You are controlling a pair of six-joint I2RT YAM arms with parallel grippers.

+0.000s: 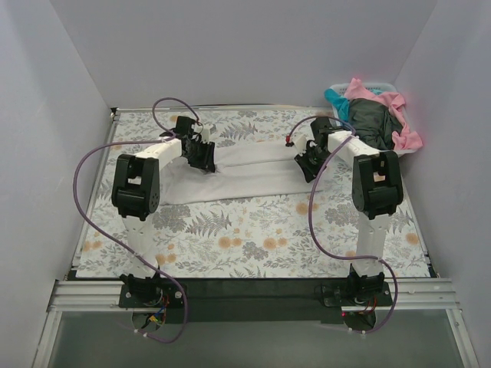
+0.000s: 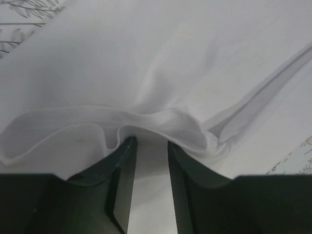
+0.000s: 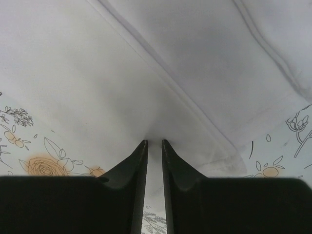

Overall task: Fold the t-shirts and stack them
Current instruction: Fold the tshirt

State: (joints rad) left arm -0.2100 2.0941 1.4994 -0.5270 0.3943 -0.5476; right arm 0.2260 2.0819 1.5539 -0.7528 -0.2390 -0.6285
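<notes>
A large white t-shirt point(image 1: 253, 172) lies as a long folded strip across the floral sheet, between my two grippers. My left gripper point(image 1: 202, 158) is at its left part; in the left wrist view its jaws point(image 2: 151, 142) are part open at a bunched, folded edge of the white cloth point(image 2: 161, 63), which curls over the fingertips. My right gripper point(image 1: 310, 163) is at the strip's right end; in the right wrist view it point(image 3: 154, 142) is closing over the white cloth point(image 3: 146, 73), which lies flat at the tips. Pink point(image 1: 387, 100), teal point(image 1: 334, 97) and dark grey-green point(image 1: 374, 123) shirts are piled at the back right.
A white plastic basket point(image 1: 379, 83) holds the coloured shirts at the back right corner. The fern-and-flower printed sheet point(image 1: 253, 230) covers the table. White walls close in the left, back and right sides. Purple cables loop off both arms.
</notes>
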